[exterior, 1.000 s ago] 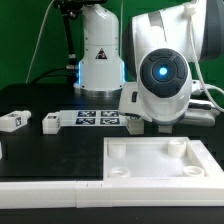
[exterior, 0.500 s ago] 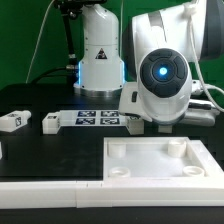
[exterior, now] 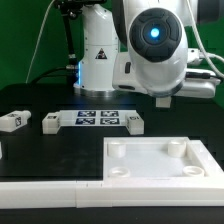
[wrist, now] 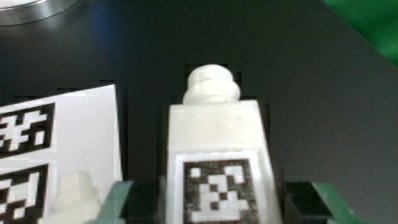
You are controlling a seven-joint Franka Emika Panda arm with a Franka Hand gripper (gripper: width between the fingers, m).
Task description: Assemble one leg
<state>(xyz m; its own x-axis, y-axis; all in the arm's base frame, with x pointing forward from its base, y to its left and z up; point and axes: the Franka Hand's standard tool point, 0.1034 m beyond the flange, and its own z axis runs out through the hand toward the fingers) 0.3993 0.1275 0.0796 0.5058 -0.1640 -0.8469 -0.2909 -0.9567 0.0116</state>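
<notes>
In the wrist view a white leg with a rounded peg end and a black-and-white tag lies lengthwise between my gripper's green fingertips. A dark finger pad presses on each side of it, so the jaws are closed on it. In the exterior view the arm's big white wrist housing hangs above the table and hides most of the gripper, but the end of this leg shows below it. Three other legs lie on the black table: at the far left, left of the marker board, and at the board's right end.
The marker board lies in the middle and shows beside the leg in the wrist view. A large white square tray-like piece with corner sockets fills the front right. The robot base stands behind.
The arm's wrist housing has risen and shifted slightly toward the exterior view's left, uncovering the leg at the marker board's right end. The legs on the table have not moved.
</notes>
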